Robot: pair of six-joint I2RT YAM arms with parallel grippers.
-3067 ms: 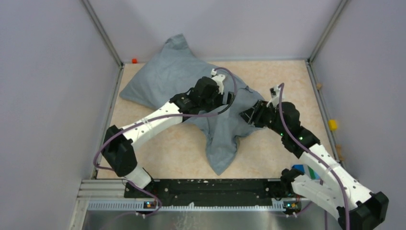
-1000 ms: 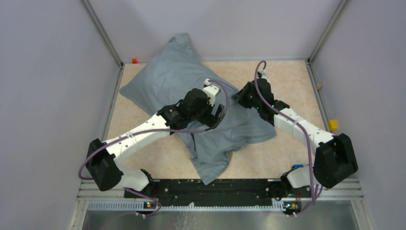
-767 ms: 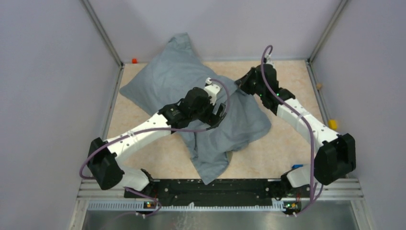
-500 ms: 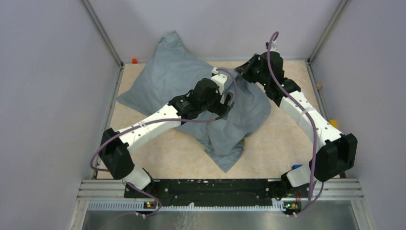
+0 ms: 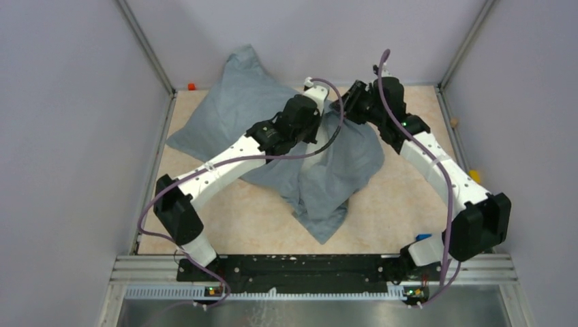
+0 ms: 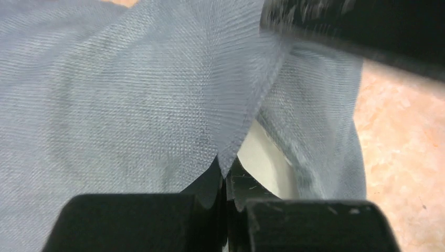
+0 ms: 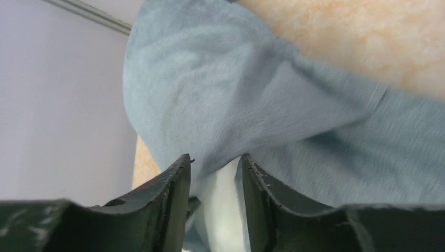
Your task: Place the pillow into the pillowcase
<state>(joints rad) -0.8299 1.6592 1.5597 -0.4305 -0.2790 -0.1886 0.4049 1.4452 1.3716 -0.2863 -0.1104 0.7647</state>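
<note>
pillowcase lay on the far half of the table. it was grey-blue and wrinkled, plump in its left part, with one corner standing up against the back wall and a limp flat end pointing toward the near edge. the pillow was inside it for the most part; only a white strip of it showed in the mouth of the sack, seen by the left wrist camera under the lifted hem. the left gripper had its fingers pressed fully together on a fold of this hem, and the cloth rose up from them. the right gripper was just beside it, at the far right side of the same opening. its fingers stood a little apart, and the gap between them was filled with grey cloth and some white of the pillow, but it held neither. in the view from above, the two grippers were close together over the far middle of the cloth. a small orange thing sat at the far left corner of the table and a small yellow thing at its right edge.
</note>
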